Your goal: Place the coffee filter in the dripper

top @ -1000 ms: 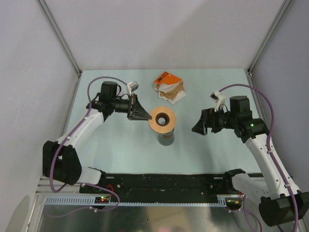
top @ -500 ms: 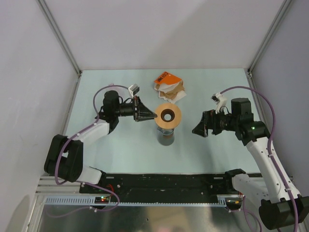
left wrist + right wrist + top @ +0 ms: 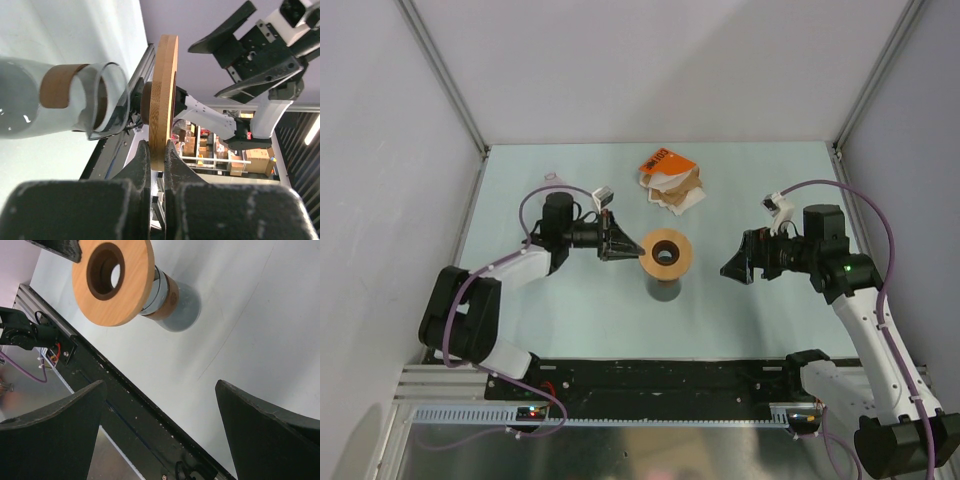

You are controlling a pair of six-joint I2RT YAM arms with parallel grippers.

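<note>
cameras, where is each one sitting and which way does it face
Top external: above and behind the arm bases, looking down on the table; both arms show, with left gripper and right gripper.
Left wrist: on the left arm, looking along its own fingers at the wooden ring clamped edge-on, glass carafe beside it.
Right wrist: on the right arm, looking down between its open fingers at the table.
Shared: all three views show ring and carafe.

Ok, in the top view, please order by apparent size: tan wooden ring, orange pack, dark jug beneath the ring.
1. Tan wooden ring.
2. Orange pack.
3. Dark jug, mostly hidden by the ring, so only its visible part counts.
</note>
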